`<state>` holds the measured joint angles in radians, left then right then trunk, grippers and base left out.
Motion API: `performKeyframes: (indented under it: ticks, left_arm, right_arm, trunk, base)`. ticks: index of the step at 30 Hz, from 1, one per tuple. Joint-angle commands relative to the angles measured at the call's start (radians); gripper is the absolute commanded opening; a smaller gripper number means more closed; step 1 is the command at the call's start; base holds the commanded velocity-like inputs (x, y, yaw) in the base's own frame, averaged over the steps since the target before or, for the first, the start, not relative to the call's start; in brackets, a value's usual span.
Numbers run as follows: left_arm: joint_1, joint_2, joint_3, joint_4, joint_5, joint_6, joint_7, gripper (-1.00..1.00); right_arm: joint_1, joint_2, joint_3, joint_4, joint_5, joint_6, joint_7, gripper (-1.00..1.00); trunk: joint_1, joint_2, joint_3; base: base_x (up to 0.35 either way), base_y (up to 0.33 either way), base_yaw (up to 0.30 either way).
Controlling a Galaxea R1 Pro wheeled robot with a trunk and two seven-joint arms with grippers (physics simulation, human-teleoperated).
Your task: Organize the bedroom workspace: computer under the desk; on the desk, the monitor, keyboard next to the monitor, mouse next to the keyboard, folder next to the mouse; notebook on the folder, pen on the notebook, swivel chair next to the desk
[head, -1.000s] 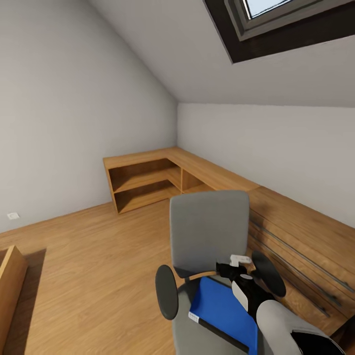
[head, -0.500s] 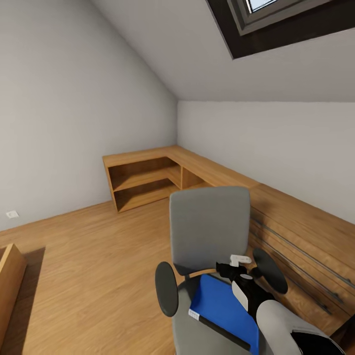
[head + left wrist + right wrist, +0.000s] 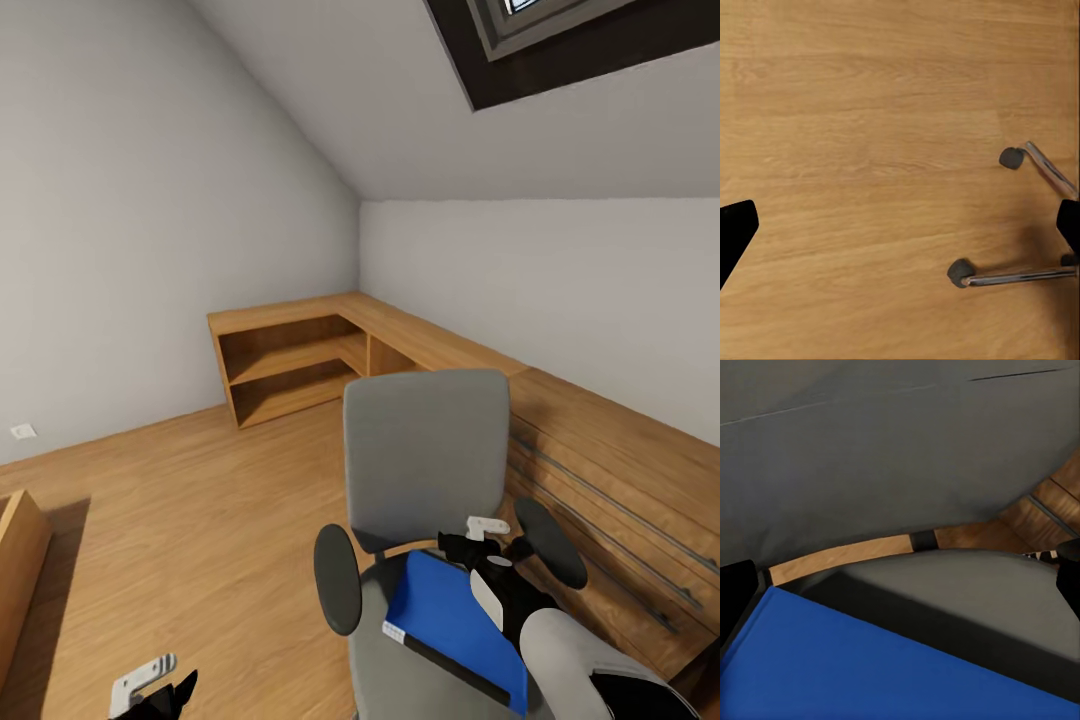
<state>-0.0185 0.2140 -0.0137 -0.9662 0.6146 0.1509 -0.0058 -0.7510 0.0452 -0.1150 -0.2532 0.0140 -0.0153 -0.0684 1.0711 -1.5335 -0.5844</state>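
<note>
One thin, stiff blue folder lies on the swivel chair; probably light, best pinched at an overhanging edge. Right gripper jaws spread above it.

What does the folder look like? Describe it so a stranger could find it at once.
Find the grey swivel chair in front of the long wooden cabinets. On its seat lies the folder, just under the right gripper. It is flat, bright blue with a dark spine, the one vivid colour among grey padding and wood.
</note>
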Motion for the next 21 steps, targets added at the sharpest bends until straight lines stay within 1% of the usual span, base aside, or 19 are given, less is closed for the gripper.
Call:
performKeyframes:
  ticks: [1,2,6,8,12,13,15,19,21]
  left_arm:
    - [0.0,0.001,-0.001,-0.014,0.011,0.009,0.0,1.0]
    - [0.0,0.002,0.001,-0.039,0.012,0.02,-0.001,1.0]
    - [-0.001,0.001,0.007,-0.069,0.013,0.035,-0.001,1.0]
    - [0.0,0.0,0.009,-0.066,0.014,0.037,-0.001,1.0]
    - [-0.001,-0.001,0.014,-0.028,0.015,0.038,-0.001,1.0]
    - [-0.001,-0.001,0.015,-0.022,0.015,0.038,-0.001,1.0]
    - [-0.001,0.0,0.025,-0.009,0.014,0.038,-0.001,1.0]
    - [-0.001,-0.001,0.065,0.004,0.014,0.037,-0.004,1.0]
    - [-0.001,-0.002,0.077,0.007,0.014,0.036,-0.005,1.0]
  right_arm:
    - [-0.001,0.001,-0.006,0.0,0.001,-0.002,-0.001,1.0]
    - [-0.001,0.001,-0.006,0.0,0.001,-0.002,-0.001,1.0]
    - [-0.001,0.0,-0.006,-0.001,0.001,-0.002,0.001,1.0]
    - [-0.001,0.0,-0.006,-0.001,0.001,-0.002,0.001,1.0]
    - [-0.001,-0.001,-0.006,-0.001,0.001,-0.001,0.002,1.0]
    - [-0.001,-0.002,-0.006,-0.001,0.001,-0.001,0.003,1.0]
    - [-0.001,-0.009,-0.006,-0.001,0.0,0.0,0.003,1.0]
    - [-0.001,-0.019,-0.007,0.0,-0.003,0.001,0.005,1.0]
    - [-0.001,-0.022,-0.008,0.0,-0.004,0.001,0.005,1.0]
  trunk:
    - [0.0,-0.001,-0.001]
    - [0.0,-0.001,-0.001]
    - [0.0,-0.001,-0.001]
    - [0.0,-0.001,-0.001]
    - [0.0,-0.001,-0.001]
    - [0.004,-0.008,-0.004]
    - [0.011,-0.022,-0.01]
    - [0.027,-0.05,-0.023]
    - [0.034,-0.064,-0.029]
  base:
    - [0.0,0.0,0.0]
    - [0.0,0.0,0.0]
    - [0.0,0.0,0.0]
    - [0.0,0.0,0.0]
    - [0.0,0.0,0.0]
    - [0.0,0.0,0.0]
    - [0.0,0.0,0.0]
    - [0.0,0.0,0.0]
    - [0.0,0.0,0.0]
